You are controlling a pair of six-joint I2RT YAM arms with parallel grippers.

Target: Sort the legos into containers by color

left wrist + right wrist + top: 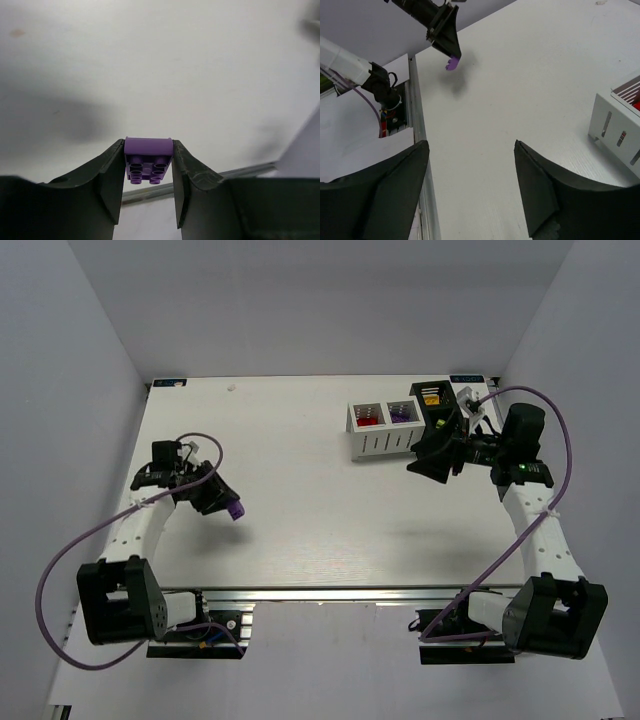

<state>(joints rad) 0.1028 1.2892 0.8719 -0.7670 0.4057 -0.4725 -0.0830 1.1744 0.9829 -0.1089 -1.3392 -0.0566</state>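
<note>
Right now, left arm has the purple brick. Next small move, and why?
Probably swing the left gripper rightward toward the white box. It is shut on the purple brick, which hangs clear of the table, so the pick looks done. The box's right compartment already holds purple pieces; its left one holds red. The right gripper sits open by the black bin.

The purple brick is smooth, slightly glossy plastic. The table looks matt white, perhaps laminate; its front rail is bare metal.
</note>
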